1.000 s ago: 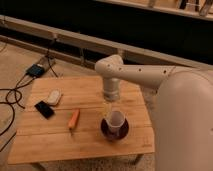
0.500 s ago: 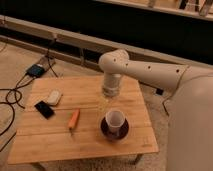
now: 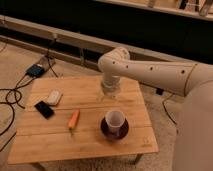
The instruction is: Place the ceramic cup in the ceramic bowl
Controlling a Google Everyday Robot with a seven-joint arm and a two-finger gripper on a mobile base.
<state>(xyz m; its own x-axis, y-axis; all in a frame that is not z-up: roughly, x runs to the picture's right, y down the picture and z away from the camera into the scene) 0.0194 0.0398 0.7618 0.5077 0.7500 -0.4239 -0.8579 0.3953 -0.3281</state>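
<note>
Gripper (image 3: pixel 109 93): above bench (image 3: pixel 50 142), behind cup, touching nothing; jaws open. Ceramic cup (image 3: pixel 115 120): upright inside ceramic bowl (image 3: pixel 114 129). Carrot (image 3: pixel 73 120) left of bowl; black phone (image 3: pixel 44 109), white gadget (image 3: pixel 53 97) further left.

The white, smooth-shelled arm (image 3: pixel 150 70) reaches in from the right and bends downward at its rounded elbow, holding the gripper (image 3: pixel 109 91) above the table's far edge, near the middle.

One ceramic cup (image 3: pixel 115 120), one ceramic bowl (image 3: pixel 106 131), one carrot (image 3: pixel 73 120), one gripper (image 3: pixel 109 92) above one table (image 3: pixel 50 141)
</note>
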